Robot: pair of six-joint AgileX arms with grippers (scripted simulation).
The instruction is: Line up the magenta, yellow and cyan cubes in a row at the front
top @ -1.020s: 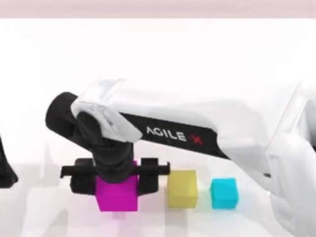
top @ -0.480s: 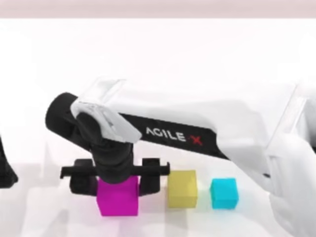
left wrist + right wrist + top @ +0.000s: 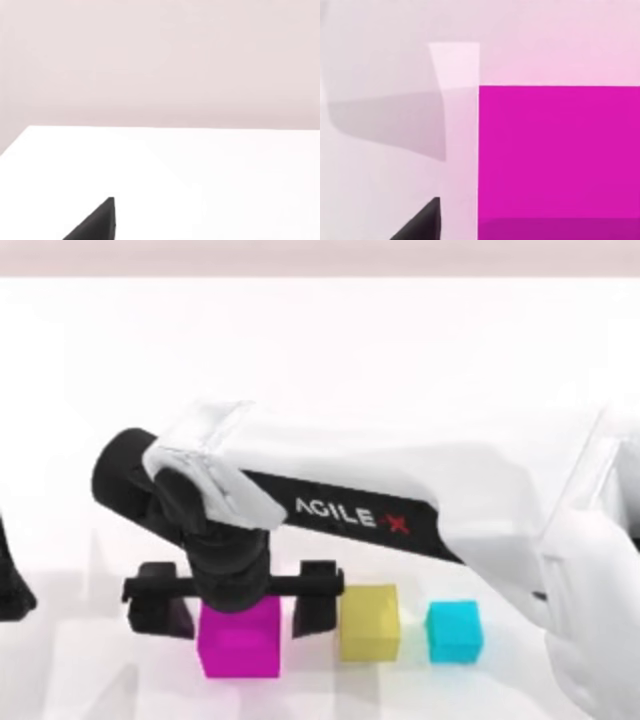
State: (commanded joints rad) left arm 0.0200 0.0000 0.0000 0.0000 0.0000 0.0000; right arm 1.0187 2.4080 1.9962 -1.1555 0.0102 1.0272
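Three cubes stand in a row near the table's front edge: the large magenta cube [image 3: 240, 645], the yellow cube [image 3: 369, 622] to its right, and the small cyan cube [image 3: 455, 631] farthest right. My right gripper [image 3: 240, 618] reaches across from the right and hangs over the magenta cube's back half. It is open, its black fingers [image 3: 316, 608] spread wider than the cube and clear of both its sides. In the right wrist view the magenta cube [image 3: 560, 155] fills much of the frame's right half, with a gap between it and one fingertip [image 3: 422, 222]. My left arm [image 3: 10, 585] stays parked at the left edge.
The right arm's white link with a lettered black band [image 3: 350, 512] lies across the middle of the table, above the cubes. The left wrist view holds only the white table [image 3: 200, 180], a pale wall and one dark fingertip [image 3: 97, 225].
My right gripper's fingers have spread apart and let go of the magenta cube, which now sits on the table. The yellow and cyan cubes have not moved.
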